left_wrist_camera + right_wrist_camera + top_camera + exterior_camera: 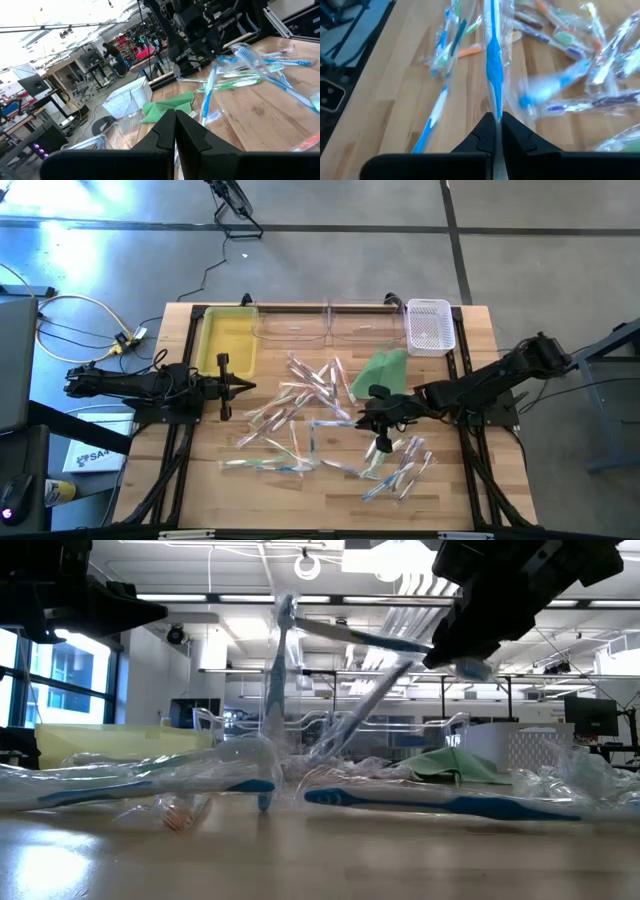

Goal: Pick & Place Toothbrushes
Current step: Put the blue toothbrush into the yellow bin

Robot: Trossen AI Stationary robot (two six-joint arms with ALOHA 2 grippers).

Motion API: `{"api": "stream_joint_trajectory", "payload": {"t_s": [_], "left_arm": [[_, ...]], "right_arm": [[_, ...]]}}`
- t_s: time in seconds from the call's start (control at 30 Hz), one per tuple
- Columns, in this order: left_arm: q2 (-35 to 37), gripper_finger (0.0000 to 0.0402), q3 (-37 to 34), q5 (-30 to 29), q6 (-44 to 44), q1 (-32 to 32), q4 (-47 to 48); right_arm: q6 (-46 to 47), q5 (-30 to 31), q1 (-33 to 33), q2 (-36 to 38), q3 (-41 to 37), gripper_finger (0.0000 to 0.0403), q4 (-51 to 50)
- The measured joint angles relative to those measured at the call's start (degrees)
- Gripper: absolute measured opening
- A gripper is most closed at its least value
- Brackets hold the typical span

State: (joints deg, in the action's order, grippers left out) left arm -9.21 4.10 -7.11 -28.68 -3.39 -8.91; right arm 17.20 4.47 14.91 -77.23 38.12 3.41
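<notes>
tabletop (200,490): I see pale wood planks, smooth, with a soft sheen.
toothbrushes (300,395): plastic, in clear glossy wrappers that crinkle.
cloth (383,370): green fabric, matt.
basket (430,326): white perforated plastic.
bin (228,340): yellow plastic, smooth.
right end effector (495,119): my view shows dark matt fingers.

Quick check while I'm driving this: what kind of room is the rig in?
Likely an industrial lab or workshop: a bare concrete floor around the wooden table, strip ceiling lights, and more workbenches and monitors behind.
</notes>
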Motion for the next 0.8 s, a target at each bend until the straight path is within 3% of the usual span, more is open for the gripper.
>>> {"api": "stream_joint_trajectory", "payload": {"t_s": [0.8], "left_arm": [[0.0, 0.0006, 0.0, 0.0, 0.0, 0.0, -1.7]], "right_arm": [[-2.5, 1.2, -4.9, 0.4, 0.1, 0.0008, 0.4]]}}
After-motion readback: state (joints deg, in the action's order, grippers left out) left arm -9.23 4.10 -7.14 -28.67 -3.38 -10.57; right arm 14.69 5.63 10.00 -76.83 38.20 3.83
